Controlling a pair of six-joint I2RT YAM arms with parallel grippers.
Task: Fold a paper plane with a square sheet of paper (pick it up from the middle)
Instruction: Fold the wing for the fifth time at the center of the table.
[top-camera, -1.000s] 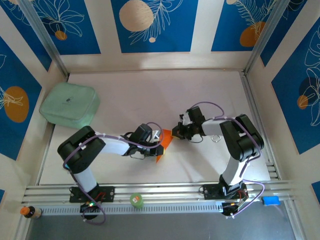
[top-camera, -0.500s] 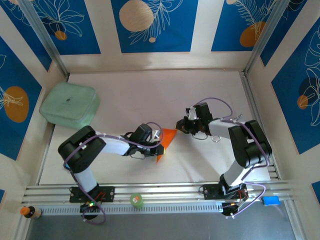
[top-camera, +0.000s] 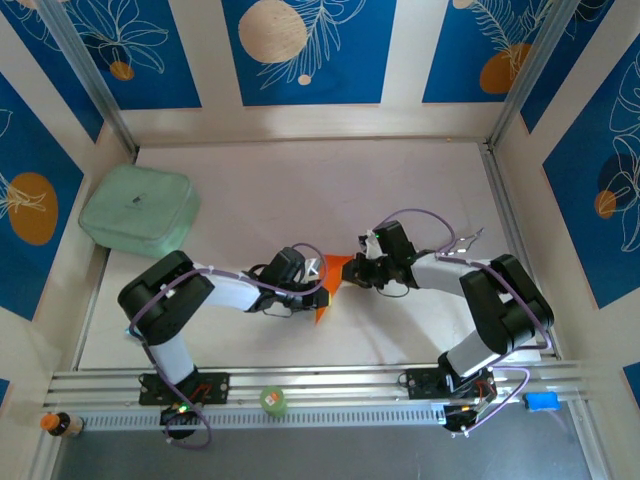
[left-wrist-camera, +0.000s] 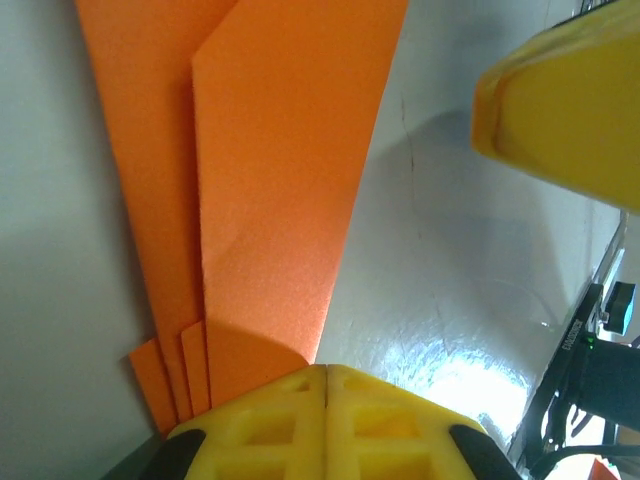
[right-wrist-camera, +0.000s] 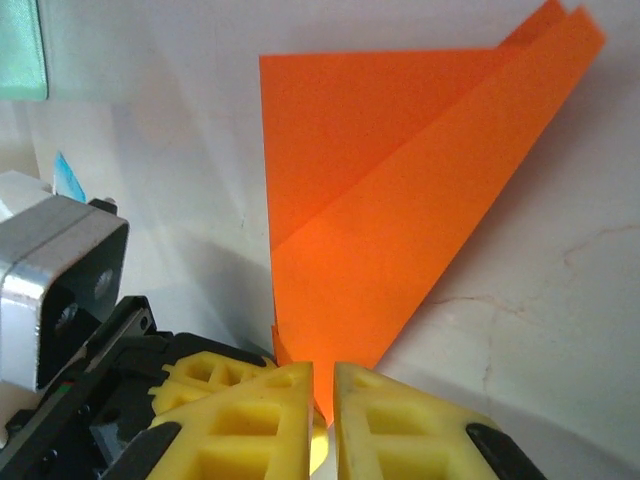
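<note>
Change since earlier frames: right gripper (top-camera: 352, 272) has swung back toward the left arm and now meets the upper corner of the folded orange paper (top-camera: 332, 272). Half a second ago it stood clear of the paper. The paper and the left gripper (top-camera: 319, 296) have kept their place.
Left gripper: jaws pressed fully together on the narrow end of the paper. From the left wrist, this gripper (left-wrist-camera: 325, 372) shows no gap, and the stacked layers fan out from under its fingertips.
Right gripper: jaws stand a thin slit apart. From the right wrist, this gripper (right-wrist-camera: 322, 378) has the paper's point reaching into the slit.
Paper, position: near the middle of the white table (top-camera: 300, 190), between the two grippers and well apart from the pale green pad (top-camera: 135, 210) at the far left.
Paper, form: a pointed wedge of several overlapping folds (right-wrist-camera: 380, 180) with sharp creases (left-wrist-camera: 280, 180).
Other items: a small green round object (top-camera: 273, 400) sits on the rail at the near edge, between the arm bases. A blue block (top-camera: 540, 401) sits at the near right.
</note>
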